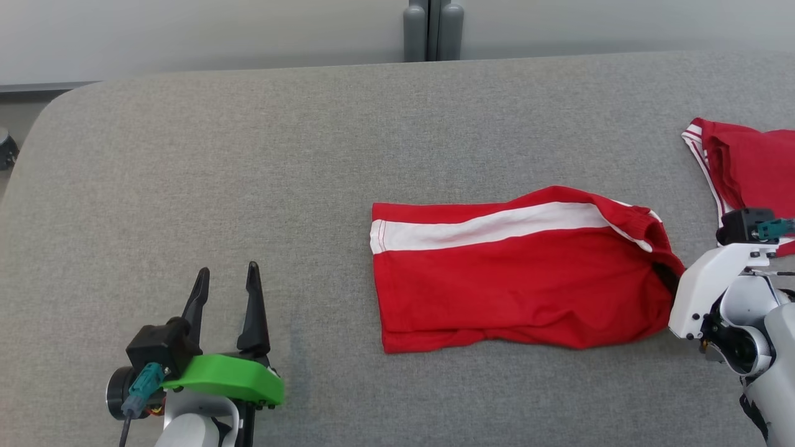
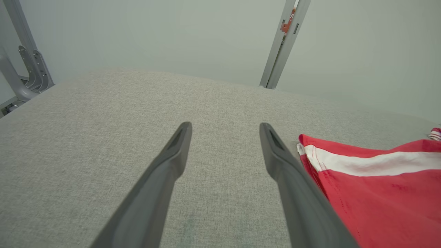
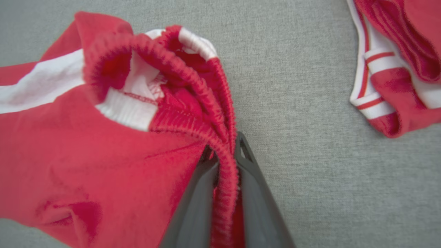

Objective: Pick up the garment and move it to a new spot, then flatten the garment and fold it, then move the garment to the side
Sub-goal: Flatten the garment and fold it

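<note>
The garment (image 1: 509,279), red shorts with a white side stripe, lies folded flat on the grey fabric table (image 1: 248,155), right of centre. Its ribbed waistband end (image 3: 193,69) faces my right arm. My right gripper (image 3: 225,144) is shut on the waistband's elastic edge, with the red rib pinched between both fingers. In the head view its white wrist housing (image 1: 708,292) sits at the garment's right end and hides the fingers. My left gripper (image 1: 227,268) stands open at the lower left, well clear of the cloth. In the left wrist view the left gripper (image 2: 225,125) holds nothing, and the garment (image 2: 379,193) lies to its right.
A second red piece of clothing with thin white stripes (image 1: 745,167) lies crumpled at the table's right edge, close to my right arm (image 3: 396,62). Grey posts (image 1: 433,31) stand behind the table's far edge. Bare grey table stretches across the left half and the back.
</note>
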{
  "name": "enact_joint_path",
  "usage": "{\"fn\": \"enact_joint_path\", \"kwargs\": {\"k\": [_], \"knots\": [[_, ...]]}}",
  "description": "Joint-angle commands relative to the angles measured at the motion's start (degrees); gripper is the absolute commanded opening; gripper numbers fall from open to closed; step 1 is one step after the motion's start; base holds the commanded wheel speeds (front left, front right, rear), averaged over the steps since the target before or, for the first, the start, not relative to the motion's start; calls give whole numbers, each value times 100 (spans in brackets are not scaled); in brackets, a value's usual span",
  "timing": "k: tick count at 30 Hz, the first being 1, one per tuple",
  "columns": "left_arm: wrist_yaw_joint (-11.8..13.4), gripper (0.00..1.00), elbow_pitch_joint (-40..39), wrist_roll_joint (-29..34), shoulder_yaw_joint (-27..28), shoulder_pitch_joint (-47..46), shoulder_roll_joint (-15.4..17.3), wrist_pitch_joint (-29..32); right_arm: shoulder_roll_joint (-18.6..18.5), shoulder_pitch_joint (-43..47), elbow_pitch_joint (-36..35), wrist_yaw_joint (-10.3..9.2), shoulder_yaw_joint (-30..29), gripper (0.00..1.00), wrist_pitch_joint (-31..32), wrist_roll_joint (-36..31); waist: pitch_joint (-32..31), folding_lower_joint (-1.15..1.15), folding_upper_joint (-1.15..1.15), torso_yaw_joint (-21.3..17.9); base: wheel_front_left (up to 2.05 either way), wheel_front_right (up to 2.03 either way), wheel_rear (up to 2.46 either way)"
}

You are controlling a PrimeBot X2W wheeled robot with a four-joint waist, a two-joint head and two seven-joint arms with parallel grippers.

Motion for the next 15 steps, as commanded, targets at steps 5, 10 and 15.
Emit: {"fn": "enact_joint_path", "kwargs": {"k": [5,10,15], "knots": [[2,100,-29,36,-29,-133,35,4,129,194,-425,-9,-99,0,184,505,80,0,0,-117,0,0,0],[-8,100,-25,32,-71,-178,51,15,374,219,-1132,-9,108,0,291,893,79,0,0,-109,0,0,0],[6,100,-57,34,-96,-218,59,12,639,98,-1577,-7,433,0,270,1053,79,0,0,-23,0,0,0]]}}
